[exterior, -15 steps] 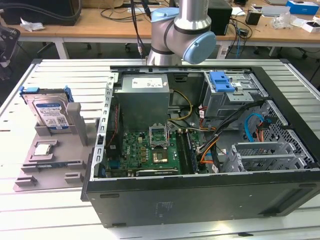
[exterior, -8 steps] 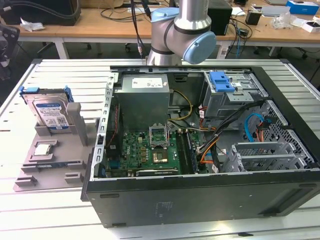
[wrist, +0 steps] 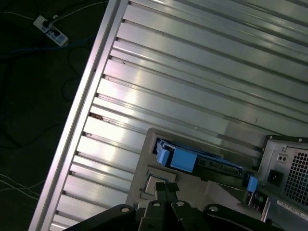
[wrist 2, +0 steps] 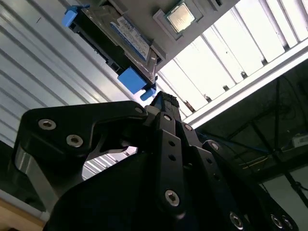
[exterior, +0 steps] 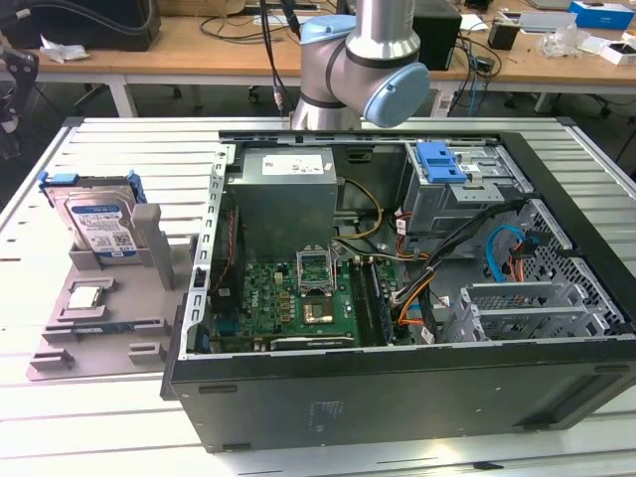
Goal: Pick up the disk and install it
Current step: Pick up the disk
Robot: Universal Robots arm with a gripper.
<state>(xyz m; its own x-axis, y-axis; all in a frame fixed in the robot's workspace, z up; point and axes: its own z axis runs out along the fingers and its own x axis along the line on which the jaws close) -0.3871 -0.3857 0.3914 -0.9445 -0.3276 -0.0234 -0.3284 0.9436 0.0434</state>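
In the exterior view, the flat silver disk with blue rails (exterior: 99,221) is standing upright in the grey plastic holder (exterior: 149,243). The holder is sitting on the slatted metal bench (exterior: 60,417), just beside the open black computer case (exterior: 397,397). In both wrist views, my pincer (wrist 2: 162,103) (wrist: 166,188) is hanging apart from the disk (wrist 2: 120,33) (wrist: 192,161), with bare bench running out to the edge. The pincer is closed.
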